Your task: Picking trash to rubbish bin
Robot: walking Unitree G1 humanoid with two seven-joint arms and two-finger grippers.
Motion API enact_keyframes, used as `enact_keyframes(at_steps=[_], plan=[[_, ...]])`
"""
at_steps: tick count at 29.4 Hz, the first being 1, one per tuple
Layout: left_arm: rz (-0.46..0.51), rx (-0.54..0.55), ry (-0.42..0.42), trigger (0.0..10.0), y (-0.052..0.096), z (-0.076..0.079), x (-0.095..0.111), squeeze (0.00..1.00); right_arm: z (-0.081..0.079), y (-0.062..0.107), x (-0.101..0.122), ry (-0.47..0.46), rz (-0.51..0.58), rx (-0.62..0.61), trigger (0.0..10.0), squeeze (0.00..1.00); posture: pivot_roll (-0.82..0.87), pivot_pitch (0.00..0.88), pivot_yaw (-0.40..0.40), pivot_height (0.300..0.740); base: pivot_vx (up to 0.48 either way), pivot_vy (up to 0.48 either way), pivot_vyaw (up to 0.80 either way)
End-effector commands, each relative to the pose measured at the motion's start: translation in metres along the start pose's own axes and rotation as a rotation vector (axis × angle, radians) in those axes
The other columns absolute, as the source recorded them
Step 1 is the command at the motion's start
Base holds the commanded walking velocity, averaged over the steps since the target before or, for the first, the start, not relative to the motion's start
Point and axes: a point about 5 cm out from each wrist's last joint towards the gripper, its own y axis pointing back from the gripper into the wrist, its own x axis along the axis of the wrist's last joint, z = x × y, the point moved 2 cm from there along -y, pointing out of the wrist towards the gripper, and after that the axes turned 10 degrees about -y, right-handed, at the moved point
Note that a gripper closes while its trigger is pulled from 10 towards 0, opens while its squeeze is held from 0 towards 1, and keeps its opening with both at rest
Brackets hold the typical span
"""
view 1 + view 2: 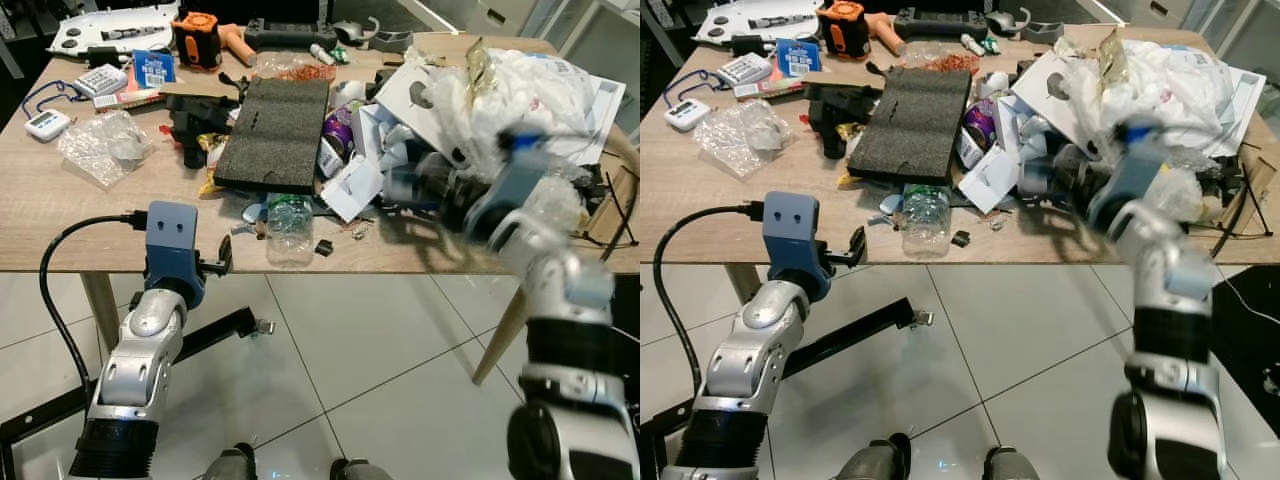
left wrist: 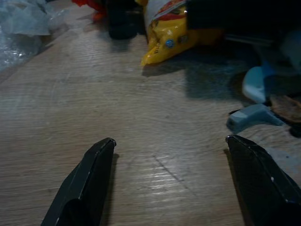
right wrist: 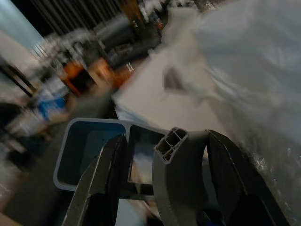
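Wooden table [image 1: 60, 215], cluttered; tiled floor below.

Far left on the table: a white timer [image 1: 46, 124], a calculator [image 1: 100, 79], a blue card [image 1: 154, 67], and crumpled clear plastic [image 1: 105, 146] nearer the front edge.

Left gripper [image 2: 171, 181] sits low at the table's front edge, left of centre, fingers spread wide apart with nothing between them. Its wrist view shows bare wood between the fingers [image 2: 87, 181], a yellow wrapper [image 2: 171, 35] ahead, and a small grey-blue scrap [image 2: 251, 117] just off the far finger.

Back centre: an orange tool [image 1: 196, 40] and a black controller [image 1: 284, 33]. In the middle lies a dark foam slab [image 1: 275, 133], with a black bracket [image 1: 195, 120] at its left edge. Just in front of the slab, a crushed clear bottle [image 1: 289, 228] lies near the table edge, with a small black clip [image 1: 323, 247] beside it.

Right of the slab, a heap of trash: white cardboard [image 1: 425, 95], folded paper [image 1: 352, 185], a purple wrapper [image 1: 338, 128], and a big crumpled white bag [image 1: 530, 85].

Right gripper [image 3: 162, 181] is over the heap's front, blurred in the head views. Its fingers are closed on a grey plastic piece [image 3: 176, 165] with a hollow ribbed end; a blue-rimmed tray [image 3: 89, 150] is part of it, the white bag alongside.

Far right edge: black cables [image 1: 610, 205].
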Motion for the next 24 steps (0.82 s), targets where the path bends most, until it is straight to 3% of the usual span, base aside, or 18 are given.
enact_keyframes(at_steps=[1,4,6,8,12,17,20,23,24], plan=[[-0.028,0.0,-0.002,10.0,0.001,0.001,-0.007,0.0,0.005,0.001,0.004,-0.083,0.047,0.013,0.0,0.0,0.02,0.274,0.002,0.74,0.0,0.0,0.0],[-0.027,0.001,-0.001,10.0,0.001,0.001,-0.007,0.0,0.004,0.001,0.009,-0.101,0.079,0.026,0.0,0.0,0.02,0.274,0.002,0.74,0.0,0.0,0.0],[-0.025,0.005,-0.001,10.0,0.0,-0.001,-0.006,0.0,0.0,0.001,0.028,-0.177,0.188,0.066,0.0,0.0,0.02,0.274,0.002,0.74,0.0,0.0,0.0],[-0.025,0.006,-0.001,10.0,0.0,-0.001,-0.006,0.0,-0.003,0.002,0.036,-0.197,0.227,0.092,0.0,0.0,0.02,0.274,0.002,0.74,0.0,0.0,0.0],[-0.024,0.006,-0.003,10.0,0.0,-0.002,-0.006,0.0,-0.014,0.003,0.042,-0.213,0.246,0.17,0.0,0.0,0.03,0.269,0.006,0.74,0.0,0.0,0.0],[-0.023,0.005,-0.003,10.0,0.001,-0.001,-0.006,0.0,-0.023,0.001,0.03,-0.254,0.178,0.222,0.0,0.0,0.02,0.258,0.003,0.74,0.0,0.0,0.0],[-0.017,0.004,-0.001,10.0,0.001,0.0,-0.006,0.0,-0.041,0.003,-0.019,-0.229,-0.055,0.307,0.0,0.0,0.03,0.252,0.003,0.74,0.0,0.0,0.0],[-0.008,0.01,0.002,10.0,0.0,-0.002,-0.004,0.0,-0.075,0.012,-0.029,-0.276,-0.075,0.506,0.0,0.0,0.04,0.241,0.007,0.74,0.0,0.0,0.0],[-0.008,0.01,0.002,10.0,0.0,-0.002,-0.004,0.0,-0.075,0.012,-0.029,-0.276,-0.075,0.506,0.0,0.0,0.04,0.241,0.007,0.74,0.0,0.0,0.0]])
